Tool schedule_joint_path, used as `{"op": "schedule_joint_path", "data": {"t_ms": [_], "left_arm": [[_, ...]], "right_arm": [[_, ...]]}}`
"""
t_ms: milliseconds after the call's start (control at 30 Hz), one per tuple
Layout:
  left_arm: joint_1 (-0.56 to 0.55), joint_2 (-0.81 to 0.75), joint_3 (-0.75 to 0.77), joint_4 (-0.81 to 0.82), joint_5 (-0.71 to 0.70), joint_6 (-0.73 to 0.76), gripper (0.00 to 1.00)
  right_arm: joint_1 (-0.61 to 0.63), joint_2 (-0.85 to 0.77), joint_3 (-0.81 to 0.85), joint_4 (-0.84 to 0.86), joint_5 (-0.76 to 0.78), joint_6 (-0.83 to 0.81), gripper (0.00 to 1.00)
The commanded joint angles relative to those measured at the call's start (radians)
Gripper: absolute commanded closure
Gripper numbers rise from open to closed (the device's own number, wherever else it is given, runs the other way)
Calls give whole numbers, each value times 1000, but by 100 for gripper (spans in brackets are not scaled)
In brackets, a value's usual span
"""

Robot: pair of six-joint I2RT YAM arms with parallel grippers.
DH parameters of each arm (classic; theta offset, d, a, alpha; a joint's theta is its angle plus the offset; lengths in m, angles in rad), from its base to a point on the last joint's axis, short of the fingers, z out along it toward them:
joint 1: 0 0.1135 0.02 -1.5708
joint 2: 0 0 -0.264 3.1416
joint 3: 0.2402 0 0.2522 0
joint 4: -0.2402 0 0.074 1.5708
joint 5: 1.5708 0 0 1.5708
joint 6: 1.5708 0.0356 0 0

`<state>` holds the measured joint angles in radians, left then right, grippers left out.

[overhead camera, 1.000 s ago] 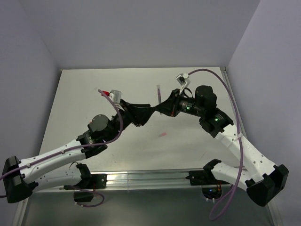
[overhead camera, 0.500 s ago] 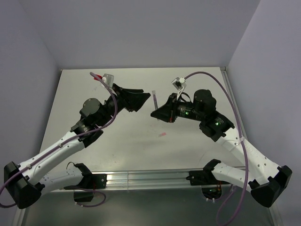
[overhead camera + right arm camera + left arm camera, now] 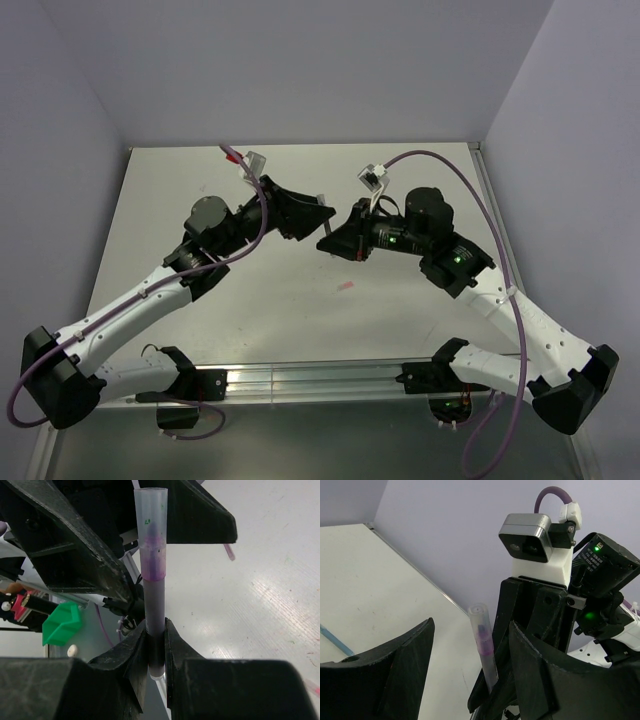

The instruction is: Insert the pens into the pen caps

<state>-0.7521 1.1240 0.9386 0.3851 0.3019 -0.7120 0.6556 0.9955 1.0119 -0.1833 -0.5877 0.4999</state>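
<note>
While the right gripper (image 3: 156,632) stands clamped on the lower barrel of the grey pen (image 3: 154,607), the pen points straight up the middle of the right wrist view. A pale cap (image 3: 151,535) sits over its upper end. A purple tip shows through the cap wall, so the cap is on, though whether it is pushed fully home cannot be told.

The left gripper (image 3: 315,212) has its jaws wide apart. In the left wrist view its two dark fingers (image 3: 395,680) fill the lower corners, and the capped pen rises in the gap between them, touching neither.

From above, the two grippers meet nose to nose over the centre of the table (image 3: 200,170). A pink cap (image 3: 345,286) lies on the surface just below them. A blue pen (image 3: 332,640) lies at the left edge of the left wrist view, apart from everything else.

As a judgement, this pen is very light, thin and stiff, with a smooth plastic skin that can twist or slide in hard jaws. A firm pinch low on the barrel, as here, leaves the top free for the cap and keeps the axis steady. The cap is tiny and thin-walled, and is best taken across its sides near the closed end, squeezed gently so that its mouth does not go oval. It should be pushed straight along the pen, since a tilted push could jam it or flick either piece away.
</note>
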Motion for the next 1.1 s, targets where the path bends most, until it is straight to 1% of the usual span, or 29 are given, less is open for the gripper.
{"op": "schedule_joint_path", "data": {"t_ms": [0,367,533,667,767,867,900,967,1000,1067], "left_arm": [[8,3,49,70,42,-24,34],[13,8,69,61,54,-33,41],[13,11,72,57,63,-33,50],[14,23,86,40,85,-35,51],[14,33,91,35,97,-35,57],[14,36,94,34,111,-34,70],[14,42,97,26,114,-33,83],[14,43,95,26,120,-35,95],[14,43,95,26,120,-35,100],[14,42,89,28,126,-41,100]], "right_arm": [[18,3,59,12,-1,-24,100],[33,8,57,-5,17,-38,100],[33,9,63,-10,23,-40,100],[33,14,67,-12,26,-43,100],[35,12,68,-13,26,-44,100],[35,8,67,-18,31,-49,100],[35,6,68,-21,32,-50,100],[35,3,68,-22,38,-55,100],[36,2,68,-24,40,-58,100],[36,-1,63,-24,45,-61,100]]}}
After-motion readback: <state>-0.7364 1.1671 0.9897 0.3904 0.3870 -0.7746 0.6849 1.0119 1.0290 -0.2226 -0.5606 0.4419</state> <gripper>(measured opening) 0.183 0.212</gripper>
